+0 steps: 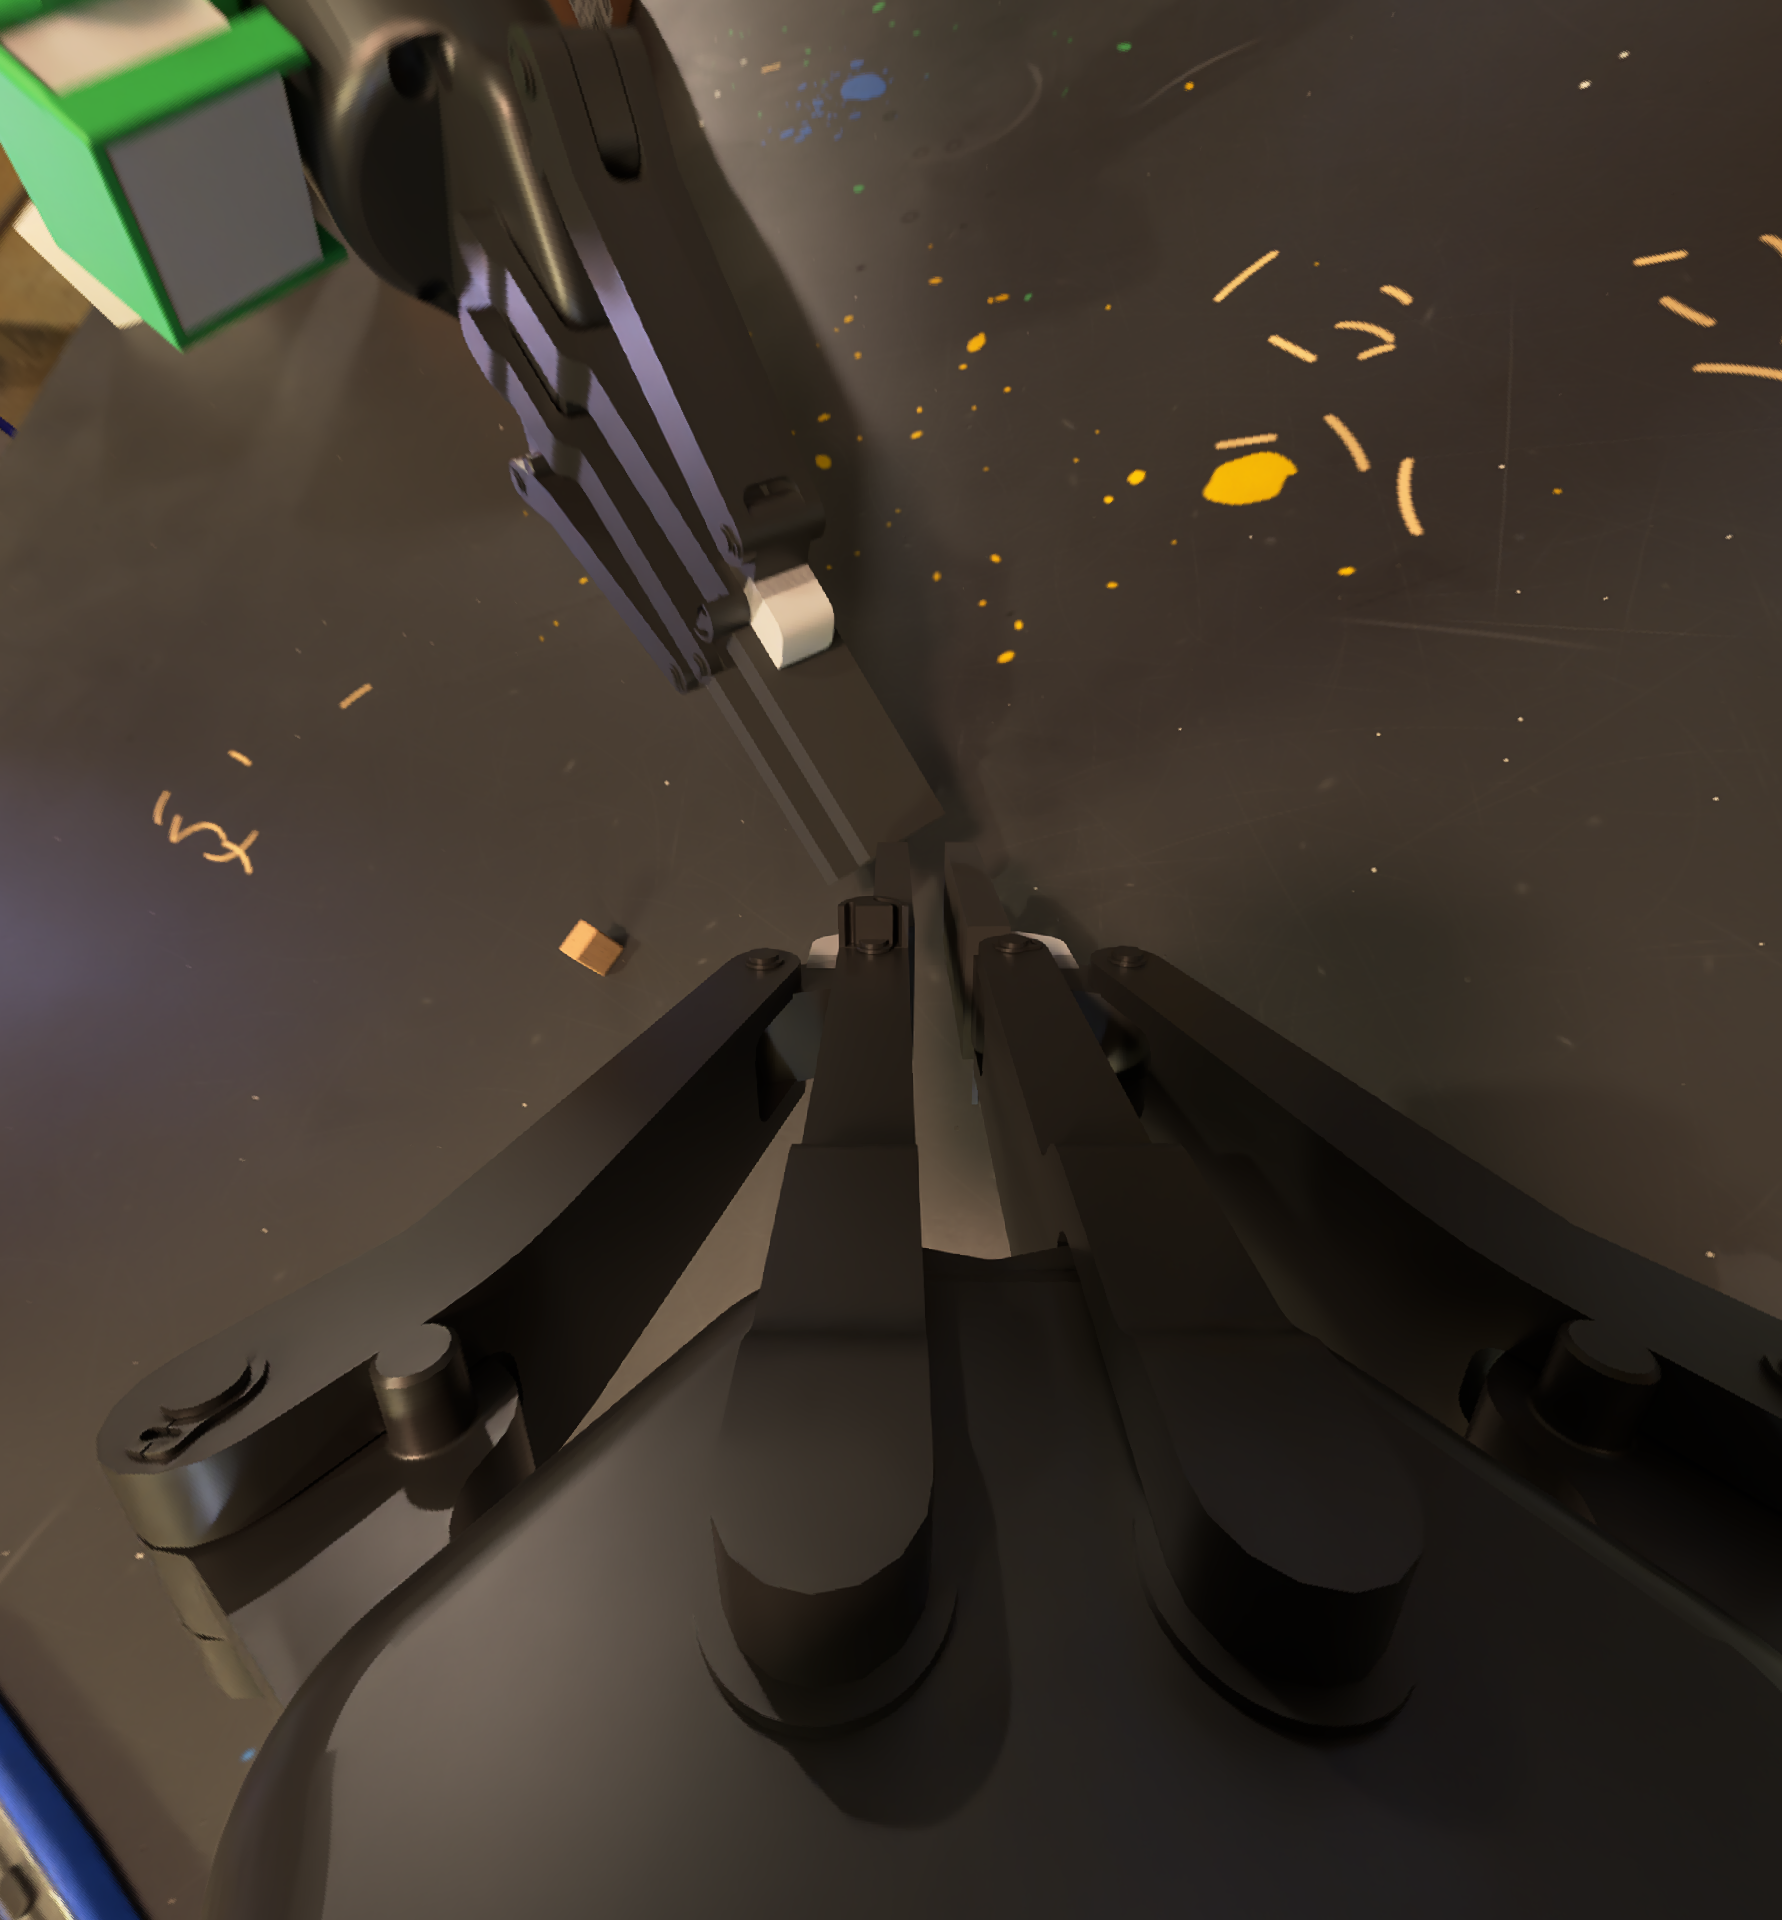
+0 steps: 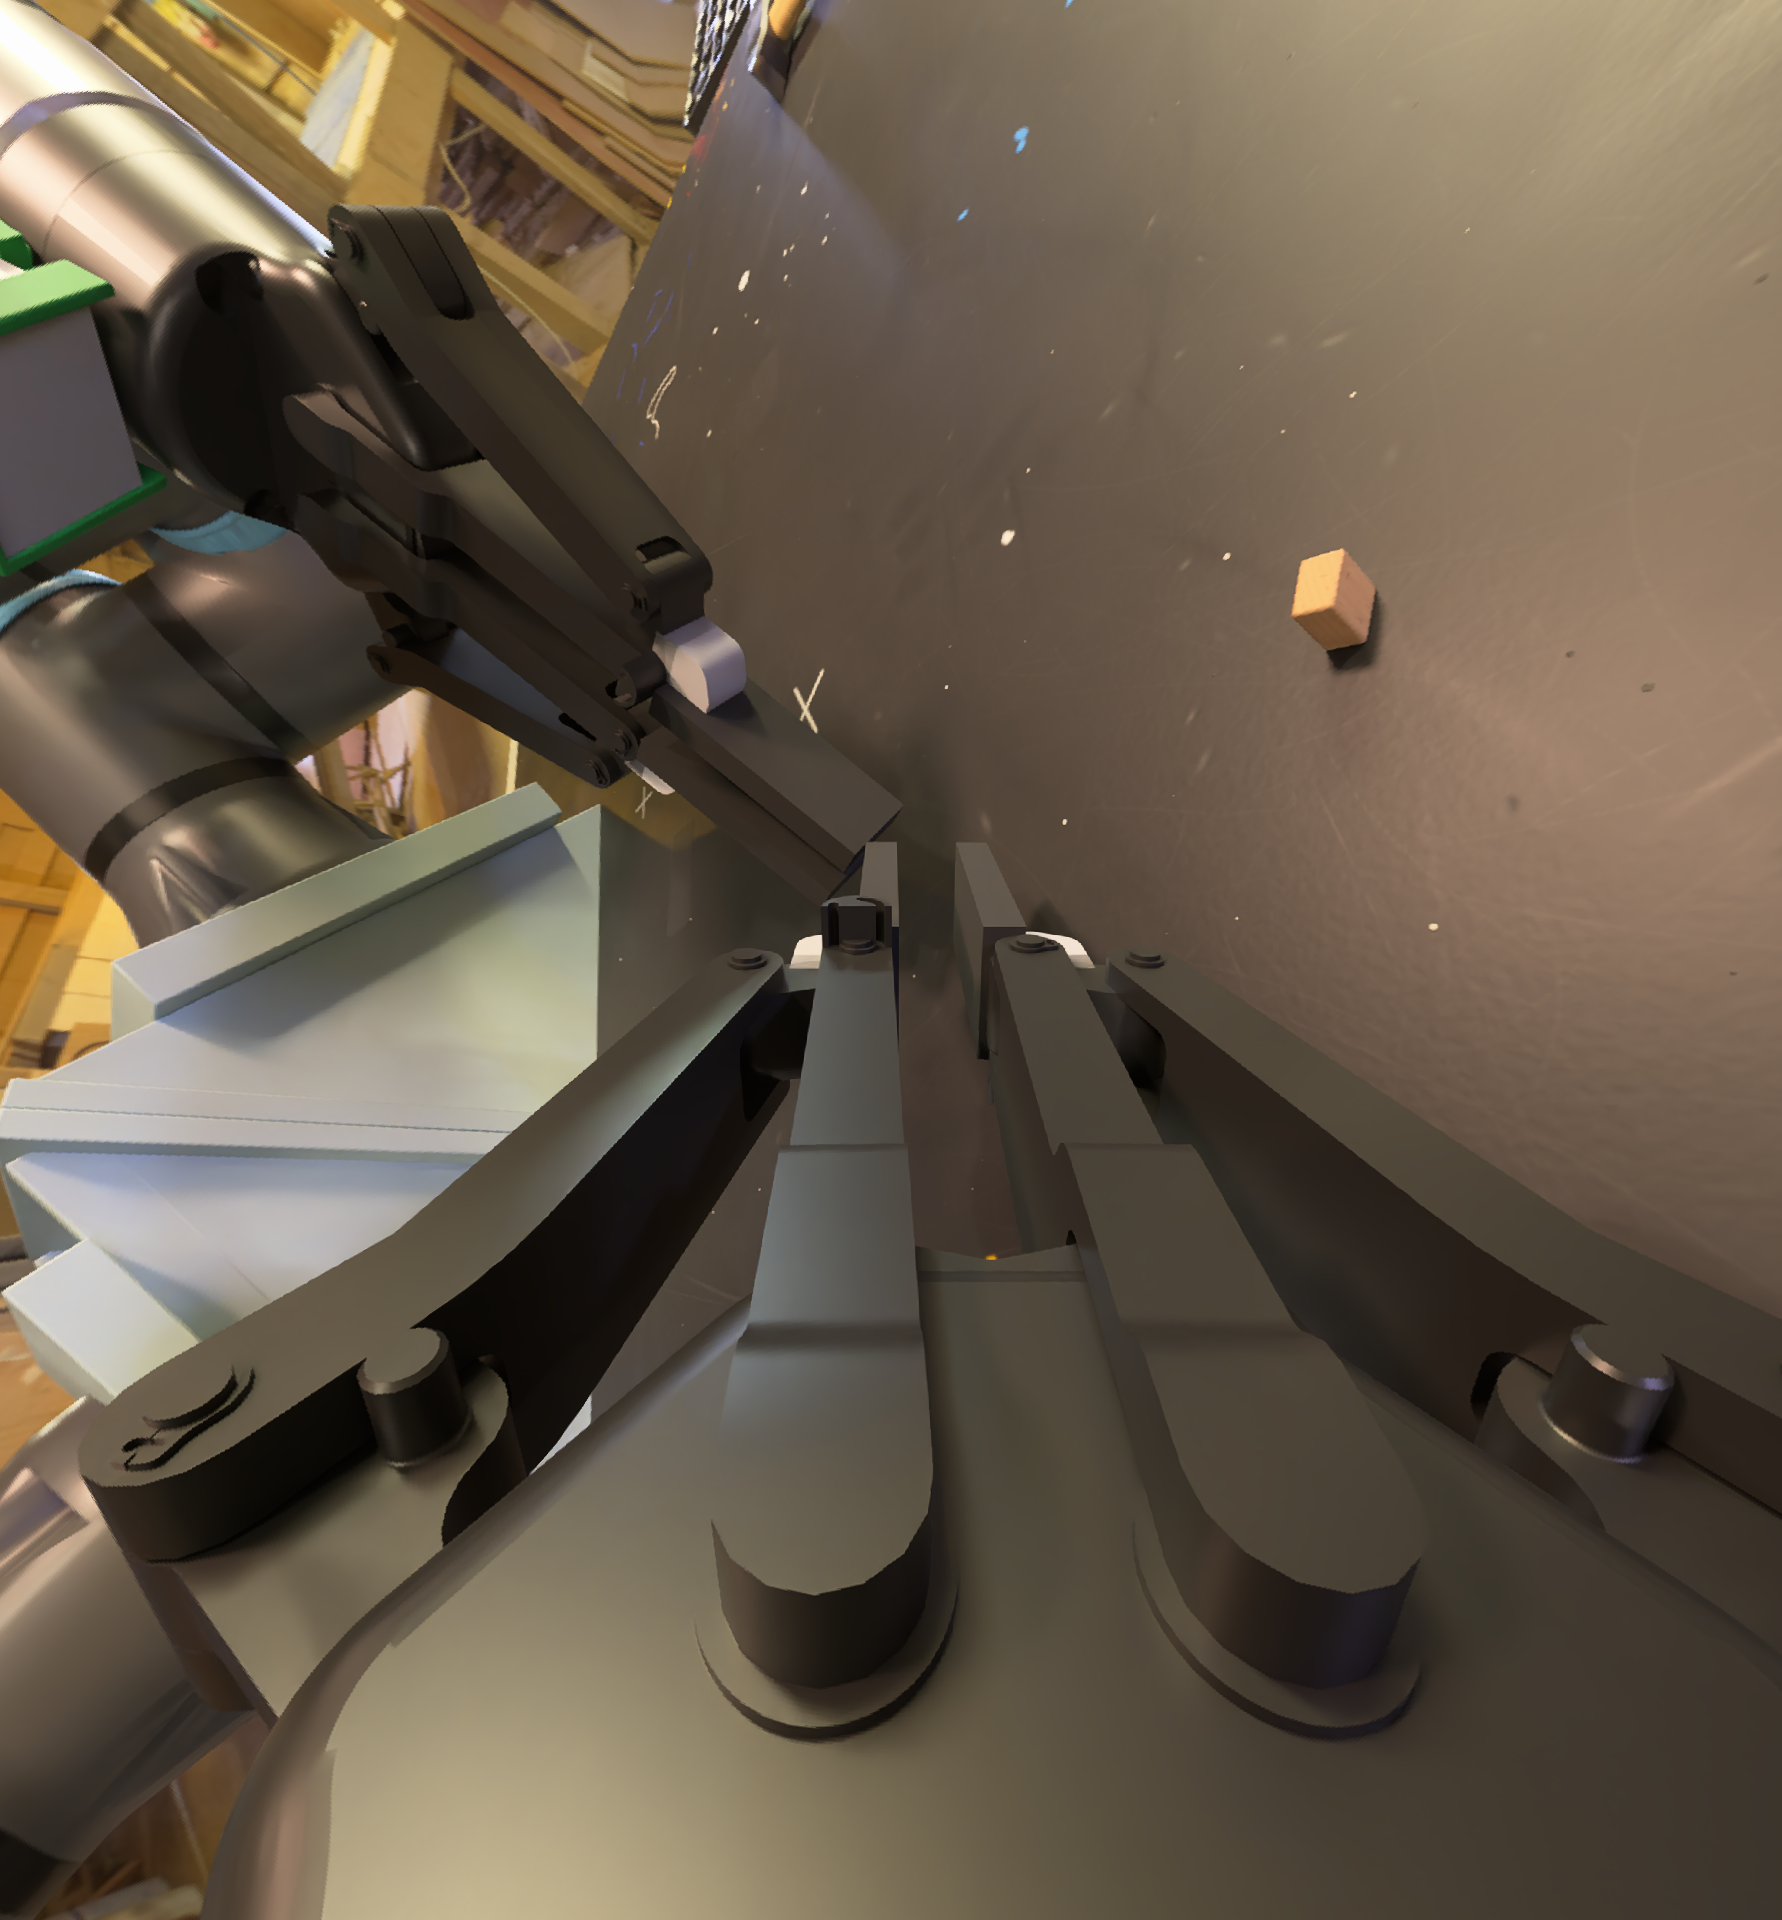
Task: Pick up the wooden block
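The wooden block [image 1: 591, 947] sits alone on the dark tabletop [image 1: 1386, 779], at about ten o'clock from the left gripper [image 1: 913, 868] – small, nearly cubic, so no long axis can be picked out, one corner turned toward the camera. From the right wrist view it lies at about two o'clock of the right gripper [image 2: 923, 868], well apart. Both grippers are drawn narrow, fingers close together with nothing between them. Their tips almost meet – the other gripper angles in from eleven o'clock in each view. Chalk-like scribbles [image 1: 206, 831] and yellow paint spatter [image 1: 1248, 480] mark the table, none of it readable. A green-framed box [image 1: 170, 177] rides on the far wrist.
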